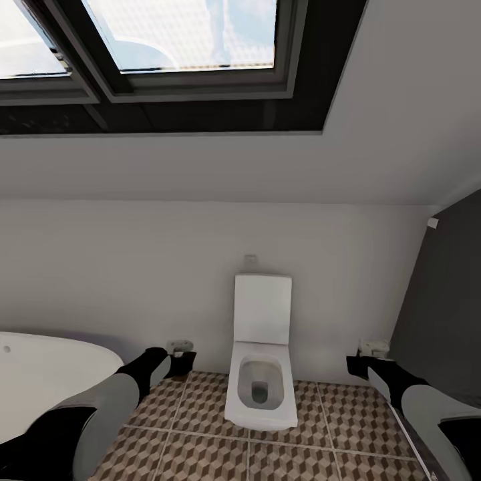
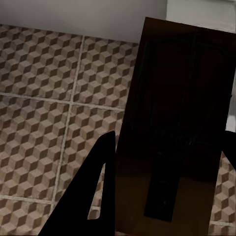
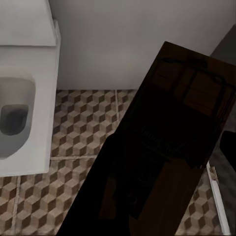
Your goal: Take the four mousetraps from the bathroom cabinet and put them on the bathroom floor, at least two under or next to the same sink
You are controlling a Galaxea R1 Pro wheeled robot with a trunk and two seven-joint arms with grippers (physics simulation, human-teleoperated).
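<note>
Head view: toilet (image 1: 260, 374) centred on tiled floor (image 1: 200, 454), bathtub (image 1: 40, 374) at left, wrist views add detail: left tool (image 2: 162, 162) clamped on mousetrap (image 2: 177, 123), right tool (image 3: 162, 162) clamped on second mousetrap (image 3: 172, 142), both above floor.

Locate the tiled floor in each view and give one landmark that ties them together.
Head view: floor along the bottom, around the toilet.
Left wrist view: floor behind the left mousetrap.
Right wrist view: floor between the toilet and the right mousetrap.
Shared landmark: the white wall meeting the tiles.
</note>
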